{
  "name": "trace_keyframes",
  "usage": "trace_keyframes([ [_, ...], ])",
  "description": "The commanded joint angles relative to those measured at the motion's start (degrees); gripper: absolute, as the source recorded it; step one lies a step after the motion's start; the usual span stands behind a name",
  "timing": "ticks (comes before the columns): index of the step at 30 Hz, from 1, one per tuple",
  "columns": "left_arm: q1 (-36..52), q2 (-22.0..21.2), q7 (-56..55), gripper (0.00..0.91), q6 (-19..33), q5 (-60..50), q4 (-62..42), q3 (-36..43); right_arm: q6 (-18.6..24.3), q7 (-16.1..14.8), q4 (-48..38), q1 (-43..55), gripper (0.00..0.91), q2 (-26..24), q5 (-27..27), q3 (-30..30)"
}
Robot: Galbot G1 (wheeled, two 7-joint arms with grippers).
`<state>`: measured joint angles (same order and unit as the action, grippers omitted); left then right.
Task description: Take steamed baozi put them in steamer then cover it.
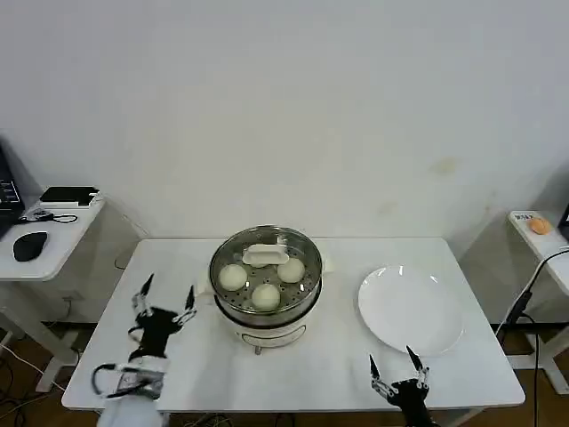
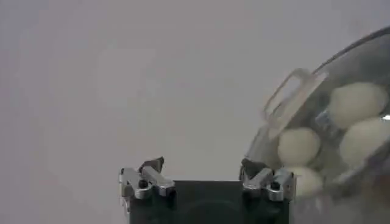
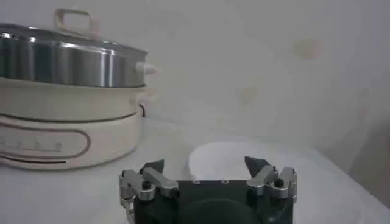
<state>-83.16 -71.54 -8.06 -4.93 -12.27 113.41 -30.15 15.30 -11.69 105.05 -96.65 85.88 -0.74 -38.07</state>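
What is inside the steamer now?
Through the glass cover on the steamer, four baozi show; its handle partly hides one of them.

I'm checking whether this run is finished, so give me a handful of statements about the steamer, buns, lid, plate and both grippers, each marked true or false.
1. The cover sits on the steamer. True.
2. A steamed baozi lies on the white plate. False: the plate is bare; the steamed baozi show through the glass inside the steamer.
3. The left gripper is shut on the cover's handle. False: it is open, over the table to the steamer's left, holding nothing.
4. The right gripper is open, near the table's front edge by the plate. True.
5. The plate is on the steamer's right. True.
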Motion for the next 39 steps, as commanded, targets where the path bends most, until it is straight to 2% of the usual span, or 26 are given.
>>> trace_keyframes([
  [1,-11.6,-0.1,1.0,0.907,9.0,29.1,-3.4,-7.8,-4.1,-0.6,3.8,-1.6,0.907,-1.3,3.8,1.0],
  [6,-12.3,-1.2,1.4,0.907,9.5,28.0,-2.4,-6.5,-6.6,-0.3,5.2,-2.4,0.907,-1.5,4.7,0.8],
  [28,-14.2,-3.6,1.8,0.907,9.9,24.7,-0.9,-4.1,-9.9,0.5,9.4,-5.9,0.907,-3.1,6.3,2.8],
  [35,-15.1,-3.6,3.0,0.907,8.9,23.6,-1.0,-4.0,-12.6,1.3,11.0,-7.6,0.907,-5.7,8.5,4.7],
  [39,-15.3,-3.8,3.0,0.907,8.0,23.7,-0.5,-4.3,-12.0,1.4,10.9,-7.8,0.907,-6.4,8.4,4.6],
])
